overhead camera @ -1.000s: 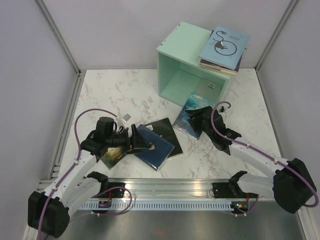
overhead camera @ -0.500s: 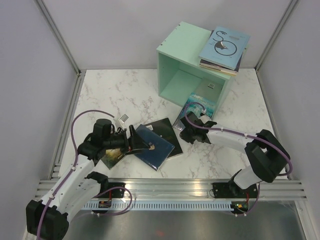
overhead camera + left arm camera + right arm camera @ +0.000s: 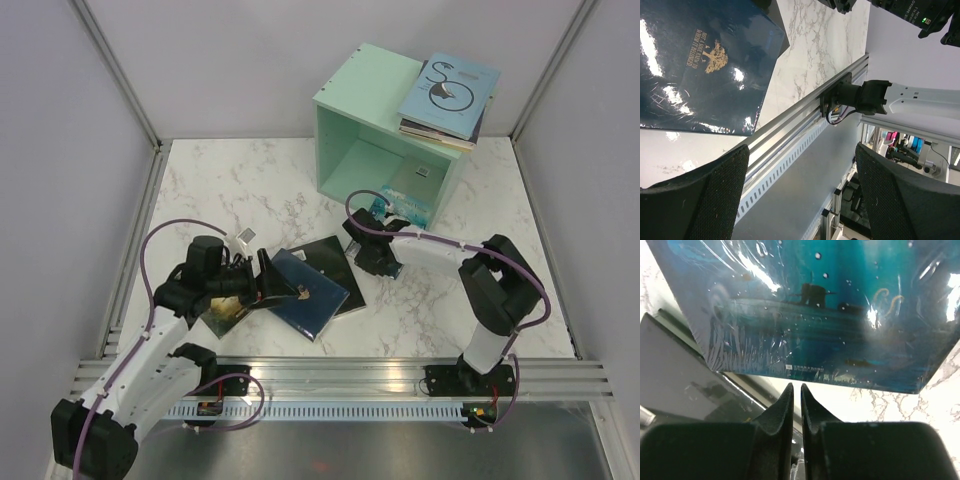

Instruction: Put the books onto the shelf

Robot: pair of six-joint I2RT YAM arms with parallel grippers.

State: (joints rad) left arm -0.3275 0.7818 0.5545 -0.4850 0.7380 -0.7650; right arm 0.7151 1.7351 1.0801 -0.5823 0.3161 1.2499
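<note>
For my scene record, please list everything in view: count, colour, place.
box: one, mint green, at the back.
stack of books: several, top one light blue, on the box.
small label: one, greyish, inside the box.
teal book: one, before the box.
black book: one, in the middle.
navy book: one, partly on black book.
green-gold book: one, left of navy book.
table: one, white marble.
left claw: one, black, open, near navy book.
right claw: one, black, shut, empty, by teal book.
</note>
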